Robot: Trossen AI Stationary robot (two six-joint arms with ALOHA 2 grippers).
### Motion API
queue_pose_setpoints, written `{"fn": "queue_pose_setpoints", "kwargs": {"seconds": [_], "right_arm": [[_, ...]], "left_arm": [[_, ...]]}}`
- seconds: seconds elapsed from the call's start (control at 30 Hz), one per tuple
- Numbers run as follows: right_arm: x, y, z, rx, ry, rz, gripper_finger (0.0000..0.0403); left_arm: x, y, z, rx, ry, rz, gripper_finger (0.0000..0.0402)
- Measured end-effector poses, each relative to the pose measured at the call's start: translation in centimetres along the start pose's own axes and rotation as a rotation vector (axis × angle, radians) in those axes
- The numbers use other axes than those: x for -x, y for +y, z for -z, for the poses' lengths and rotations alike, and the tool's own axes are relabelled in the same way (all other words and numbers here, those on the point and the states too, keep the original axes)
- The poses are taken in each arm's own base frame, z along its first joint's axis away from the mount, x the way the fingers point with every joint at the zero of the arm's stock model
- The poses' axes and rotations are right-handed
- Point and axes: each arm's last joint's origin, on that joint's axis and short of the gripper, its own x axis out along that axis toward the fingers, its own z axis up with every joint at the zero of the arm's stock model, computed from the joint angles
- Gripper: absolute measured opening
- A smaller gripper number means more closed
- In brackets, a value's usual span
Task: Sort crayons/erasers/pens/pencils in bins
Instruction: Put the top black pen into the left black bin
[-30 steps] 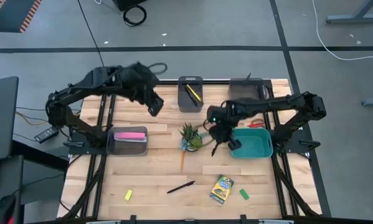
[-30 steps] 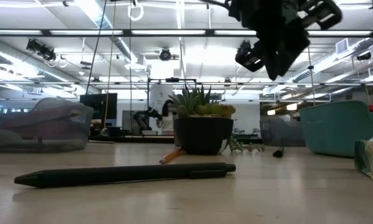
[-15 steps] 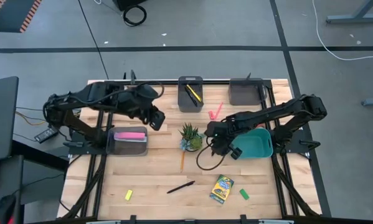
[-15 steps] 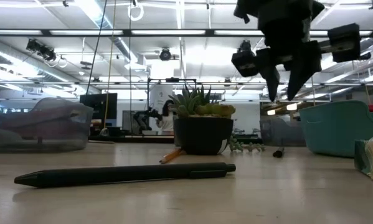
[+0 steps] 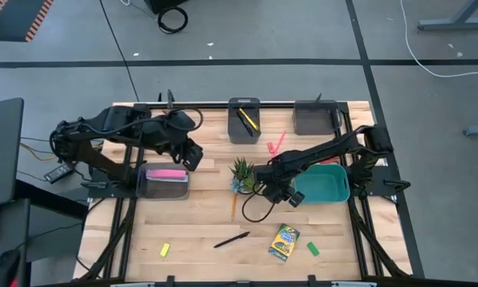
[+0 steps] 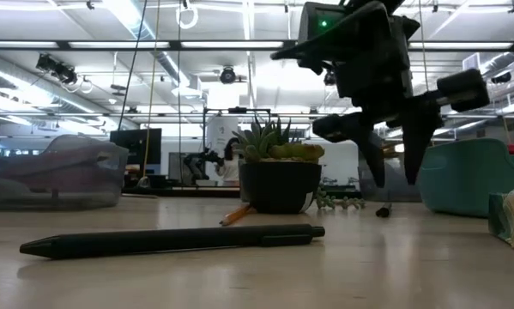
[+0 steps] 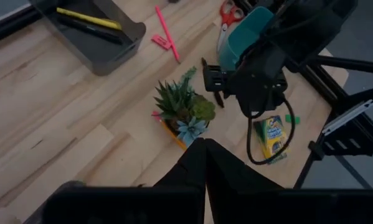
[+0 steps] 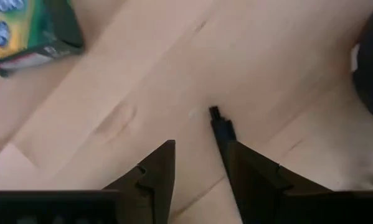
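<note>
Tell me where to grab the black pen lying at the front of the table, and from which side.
Grip the black pen at mid-barrel, coming from straight above with the jaws across its width. It lies flat and slightly angled on bare wood, clear of the crayon box.

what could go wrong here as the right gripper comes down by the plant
The right gripper, fingers open, hangs low right beside the potted plant, so it might bump the pot. A black pen on the table lies off-centre, by one finger, so a closing grip could push it away. The loose cable loop could drag across the orange pencil.
</note>
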Motion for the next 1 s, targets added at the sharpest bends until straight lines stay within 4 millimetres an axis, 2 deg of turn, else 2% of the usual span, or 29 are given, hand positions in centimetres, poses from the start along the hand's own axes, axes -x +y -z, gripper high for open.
{"fn": "queue_pose_setpoints", "kwargs": {"seconds": [0.23, 0.43, 0.73, 1.0], "right_arm": [[-0.1, -0.4, 0.0, 0.007, 0.007, 0.045, 0.0145], [-0.7, -0.5, 0.0, -0.004, 0.016, 0.035, 0.0145], [-2.9, -1.1, 0.0, -0.066, 0.062, 0.008, 0.0145], [-3.4, -1.4, -0.1, -0.078, 0.070, 0.022, 0.0135]], "left_arm": [[1.8, 0.9, 0.0, 0.009, -0.069, -0.019, 0.0022], [2.7, 1.3, -0.1, 0.010, -0.108, -0.009, 0.0012], [2.8, 1.4, -0.1, 0.006, -0.113, -0.009, 0.0020], [2.8, 1.4, -0.1, 0.007, -0.114, -0.007, 0.0011]]}}
